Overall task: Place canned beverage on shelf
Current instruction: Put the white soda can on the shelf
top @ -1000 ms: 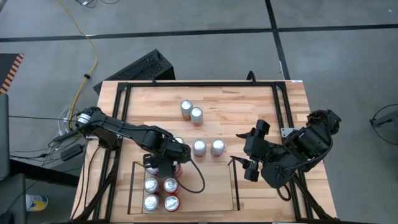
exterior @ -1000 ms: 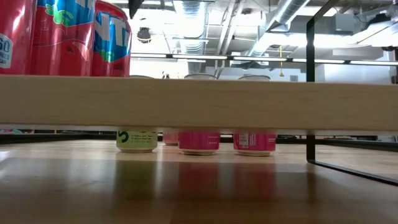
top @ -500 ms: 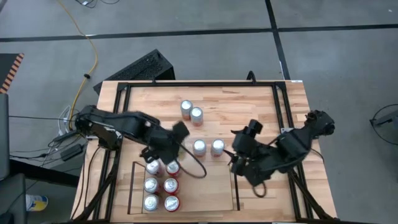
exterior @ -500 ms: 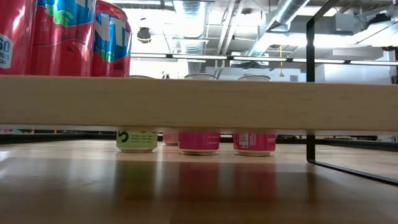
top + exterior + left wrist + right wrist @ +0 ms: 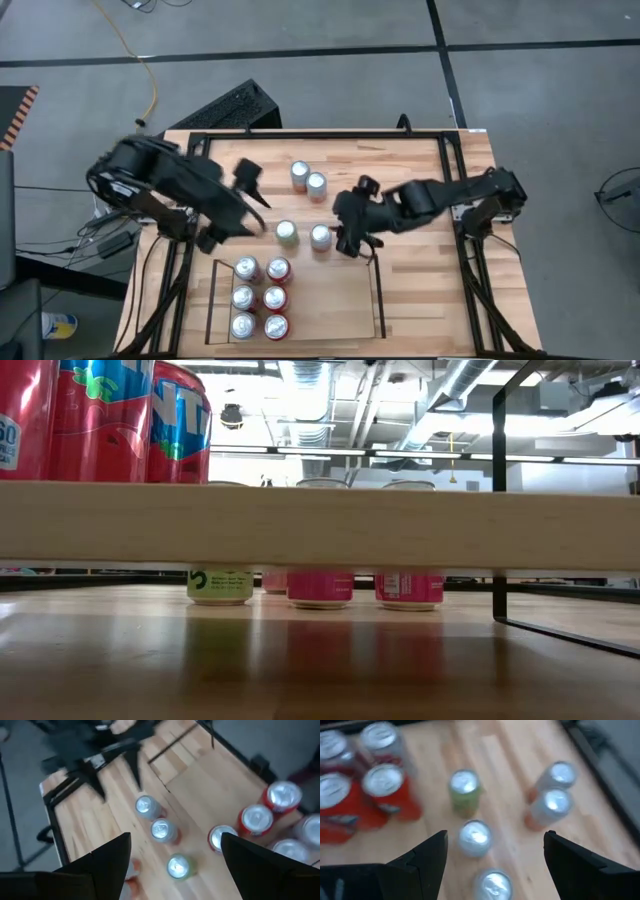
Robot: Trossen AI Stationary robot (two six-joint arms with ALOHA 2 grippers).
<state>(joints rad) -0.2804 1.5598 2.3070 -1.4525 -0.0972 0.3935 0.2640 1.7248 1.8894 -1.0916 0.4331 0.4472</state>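
Several red cans (image 5: 262, 297) stand upright in the shelf (image 5: 377, 300), a low black-railed bay at the table's near edge. Loose cans stand on their bases on the table: a green one (image 5: 287, 232), a silver one (image 5: 320, 236) and a pair (image 5: 307, 178) farther back. My right gripper (image 5: 347, 240) hangs open above the table's middle, just right of the silver can. In the right wrist view a further can (image 5: 492, 882) shows low between its fingers (image 5: 496, 837). My left gripper (image 5: 245, 205) is open, high over the table's left part (image 5: 175, 836).
A black metal frame (image 5: 455, 160) runs around the tabletop. The shelf's right half is bare wood (image 5: 335, 300). In the low view the shelf plank (image 5: 320, 525) crosses the picture, with red cans (image 5: 110, 420) on it and the loose cans' bases (image 5: 320, 588) behind.
My left gripper has risen from the shelf's far edge and drawn back toward the table's far left, rolling as it went; two red cans now show there. My right gripper has swung from the table's right side toward the middle and sunk over the loose cans.
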